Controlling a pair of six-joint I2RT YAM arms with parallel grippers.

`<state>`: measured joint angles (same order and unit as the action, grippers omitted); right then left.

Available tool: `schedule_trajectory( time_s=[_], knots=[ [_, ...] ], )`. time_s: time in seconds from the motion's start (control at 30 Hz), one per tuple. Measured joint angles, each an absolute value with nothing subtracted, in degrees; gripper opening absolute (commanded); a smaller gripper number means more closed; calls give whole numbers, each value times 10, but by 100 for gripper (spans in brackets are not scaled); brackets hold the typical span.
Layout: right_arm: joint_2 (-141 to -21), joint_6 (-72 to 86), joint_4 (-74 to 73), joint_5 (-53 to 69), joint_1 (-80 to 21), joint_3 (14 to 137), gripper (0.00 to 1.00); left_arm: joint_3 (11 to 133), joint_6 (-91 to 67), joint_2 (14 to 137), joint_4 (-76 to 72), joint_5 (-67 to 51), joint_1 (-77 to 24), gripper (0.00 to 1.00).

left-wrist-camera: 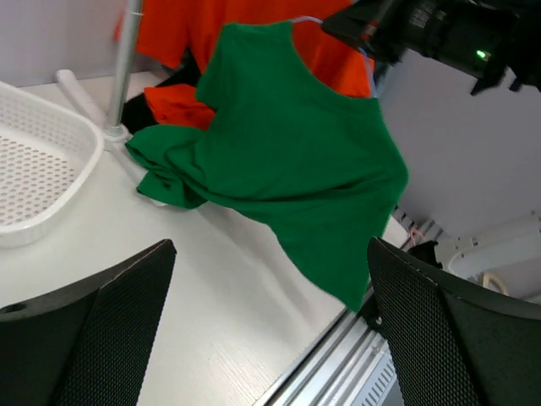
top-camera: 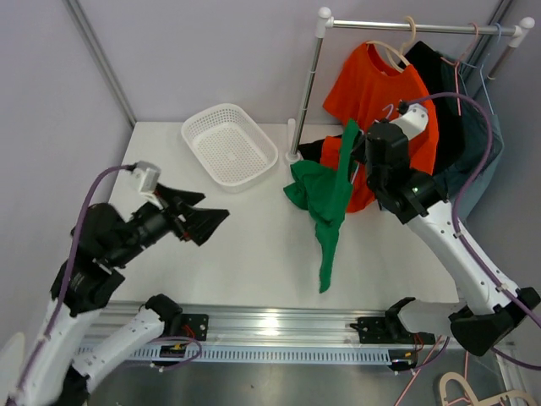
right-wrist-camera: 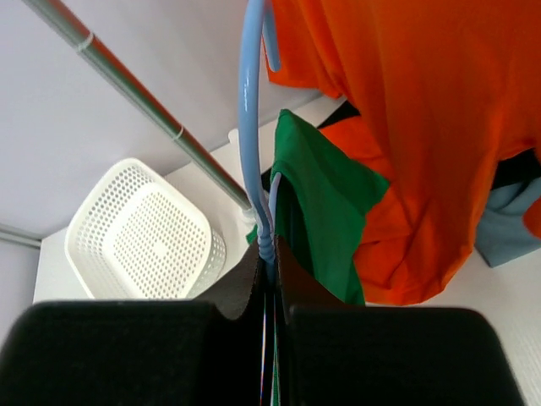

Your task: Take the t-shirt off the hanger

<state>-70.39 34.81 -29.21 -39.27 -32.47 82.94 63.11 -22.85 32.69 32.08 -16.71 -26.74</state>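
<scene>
The right gripper point(right-wrist-camera: 269, 272) is fully closed on the neck of the light blue hanger point(right-wrist-camera: 248, 127), pinching the wire just below the hook. The hanger is off the rail point(top-camera: 406, 27) and carried in front of the orange t-shirt point(top-camera: 372, 93).

The green t-shirt point(top-camera: 325, 199) hangs from this hanger. Its collar is at the right gripper. Its long axis runs down from there and toward the near edge of the table point(top-camera: 245, 262). One bunched part lies on the table beside the rack post; the hem end trails toward the robot.

The left gripper point(top-camera: 215, 205) has its jaws at full spread and holds nothing. It hovers over the left part of the table, near the white basket point(top-camera: 228, 144), and well apart from the shirt. Its fingers point across the table at the shirt, which fills the space between them in the left wrist view point(left-wrist-camera: 296, 161).

The coming move turns on this relation: the shirt lies to the right of the free left gripper, and the hanging body is the nearest cloth. The left arm is probably the one to take the cloth and pull it away from the hanger.

The hanger's arms are hidden under the cloth, so whether both shoulders are seated on them cannot be told.
</scene>
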Motion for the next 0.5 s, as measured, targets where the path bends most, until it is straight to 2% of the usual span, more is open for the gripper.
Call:
schedule_trajectory(
  time_s=[0.13,0.2,0.33,0.5],
  knots=[
    [-733,362,-298,-393,-344,829,0,696,-180,443,307,58,-597,100],
    [-742,365,-299,-390,-350,829,0,725,-158,507,302,135,-696,99],
    [-752,368,-315,-385,-355,851,0,709,-127,591,251,208,-726,100],
    [-763,375,-328,-385,-355,910,0,606,-102,605,155,238,-737,99]
  ],
)
